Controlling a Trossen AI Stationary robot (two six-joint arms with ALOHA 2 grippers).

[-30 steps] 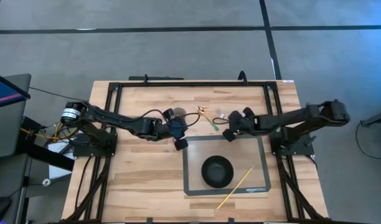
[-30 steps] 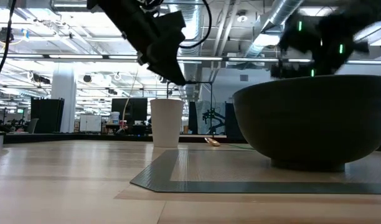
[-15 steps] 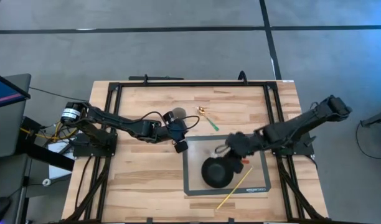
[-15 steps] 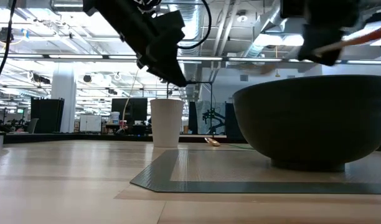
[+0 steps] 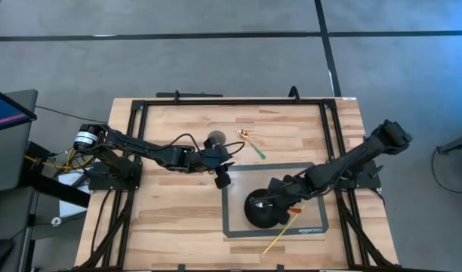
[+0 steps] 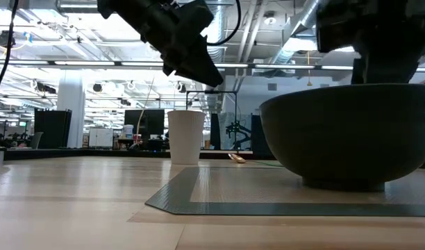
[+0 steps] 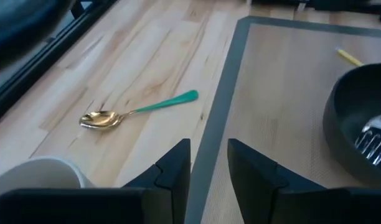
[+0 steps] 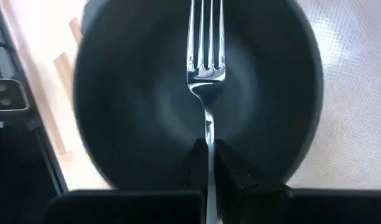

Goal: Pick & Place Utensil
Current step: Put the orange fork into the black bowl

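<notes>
A silver fork (image 8: 206, 56) is in my right gripper (image 8: 207, 163), which is shut on it above the black bowl (image 5: 257, 214) on the grey mat (image 5: 235, 198). The fork's tines (image 7: 373, 138) show inside the bowl (image 7: 352, 115). My left gripper (image 5: 222, 180) hangs open over the mat's far left corner, beside the white cup (image 5: 216, 139). A gold spoon with a green handle (image 5: 252, 145) lies flat on the wood beyond the mat; the left wrist view shows the spoon (image 7: 136, 112) ahead of the left fingers. My right gripper pinches the fork's handle (image 8: 207, 138) between its two fingers, which slant down from the table's right. The fork runs on in line with the fingers, its tines (image 8: 206, 37) out ahead over the bowl's hollow. Whether the tines touch the bowl's floor, I cannot tell.
A thin yellow stick (image 5: 285, 228) lies slanting across the mat's near right edge, close to the bowl. The black frame rails (image 5: 231, 101) border the table at its far side and both ends. Bare wood (image 5: 170, 219) lies left of the mat.
My right gripper has carried the fork from beside the spoon, past the mat's far edge, toward the table's near edge, so it now stands over the bowl with the tines inside. My left gripper has shifted slightly toward the mat.
</notes>
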